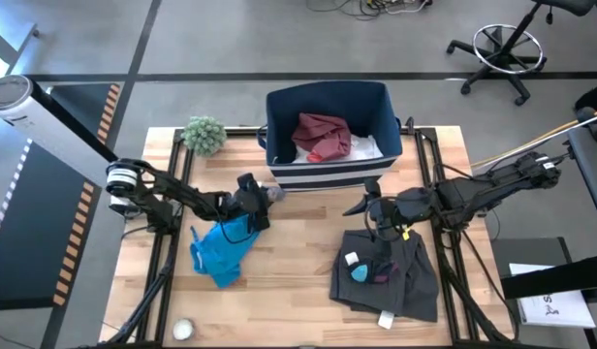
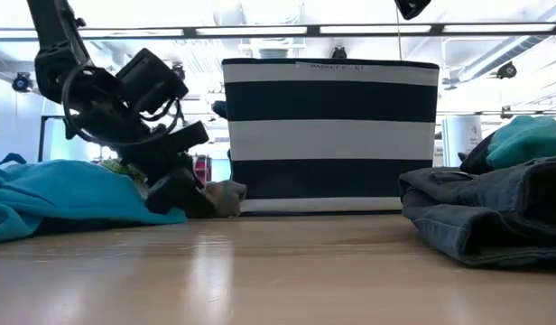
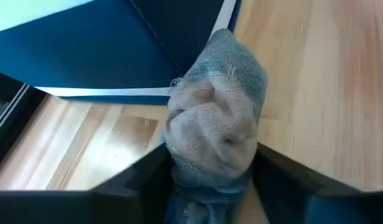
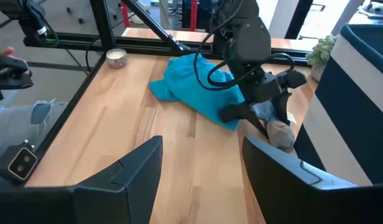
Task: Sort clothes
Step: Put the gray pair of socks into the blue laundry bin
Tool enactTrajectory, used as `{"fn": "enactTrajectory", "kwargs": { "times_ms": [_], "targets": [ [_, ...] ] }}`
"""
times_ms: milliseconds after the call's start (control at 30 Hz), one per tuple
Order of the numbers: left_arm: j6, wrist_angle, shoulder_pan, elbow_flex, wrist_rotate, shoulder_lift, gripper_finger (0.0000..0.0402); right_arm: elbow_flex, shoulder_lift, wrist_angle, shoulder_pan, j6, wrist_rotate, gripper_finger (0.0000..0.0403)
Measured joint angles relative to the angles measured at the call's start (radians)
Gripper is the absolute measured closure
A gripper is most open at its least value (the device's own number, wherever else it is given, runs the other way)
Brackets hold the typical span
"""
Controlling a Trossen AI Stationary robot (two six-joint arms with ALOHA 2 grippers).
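Note:
My left gripper (image 1: 261, 201) is low over the table by the front left corner of the navy striped bin (image 1: 328, 145), closing on a small grey, bunched cloth piece (image 3: 213, 124). A bright blue garment (image 1: 221, 250) lies on the table under and in front of that arm. My right gripper (image 1: 368, 205) is open and empty, above the far edge of the dark charcoal pile (image 1: 391, 273). That pile carries small teal (image 1: 361, 272), white (image 1: 352, 259) and maroon (image 1: 381, 275) pieces. Maroon and red clothes (image 1: 323, 136) lie in the bin on something white. My left gripper is closing on the grey piece with its two fingers (image 3: 142, 180), one on each side of its bunched lower part (image 3: 207, 177). The fingers slant down from the table's left toward the bin. The wad sticks out past the fingertips, and its underside (image 2: 226, 200) sits at table height by the bin's foot.
A green spiky ball plant (image 1: 204, 134) stands at the far left, beside the bin. A small round dish (image 1: 183, 330) sits near the front left edge. Bare wood (image 1: 298, 262) lies between the blue garment and the charcoal pile.

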Motion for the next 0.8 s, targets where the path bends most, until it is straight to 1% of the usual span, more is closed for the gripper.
{"fn": "enactTrajectory", "kwargs": {
  "times_ms": [67,167,200,233,300,367,500,667,800],
  "targets": [
    [0.0,-0.003,0.0,0.011,0.0,0.004,0.0266,0.0,0.0,0.0,0.0,0.001,0.0,0.0199],
    [-0.002,-0.017,-0.008,0.021,0.006,-0.008,0.0351,0.0,0.0,0.0,0.0,0.012,0.0,0.0198],
    [-0.004,-0.023,-0.011,0.021,0.027,-0.019,0.0373,0.0,0.0,0.0,0.0,0.016,0.0,0.0197],
    [-0.009,-0.024,-0.013,0.022,0.062,-0.035,0.0383,0.0,0.0,-0.001,0.0,0.017,-0.001,0.0197],
    [-0.031,-0.021,-0.022,0.023,0.115,-0.067,0.0381,0.0,0.0,-0.007,0.0,0.015,0.0,0.0197],
    [-0.044,-0.038,-0.036,0.023,0.144,-0.11,0.0378,0.0,0.0,-0.01,0.0,0.009,0.0,0.02],
    [-0.049,-0.112,-0.073,0.046,0.203,-0.217,0.0392,0.0,-0.002,-0.011,0.0,-0.002,0.0,0.0203],
    [-0.077,-0.255,-0.116,0.115,0.211,-0.345,0.0395,0.0,-0.003,-0.015,0.0,-0.002,0.0,0.0202],
    [-0.069,-0.34,-0.144,0.185,0.208,-0.404,0.0395,0.0,-0.001,-0.018,0.0,-0.003,0.0,0.0206]
  ]
}}
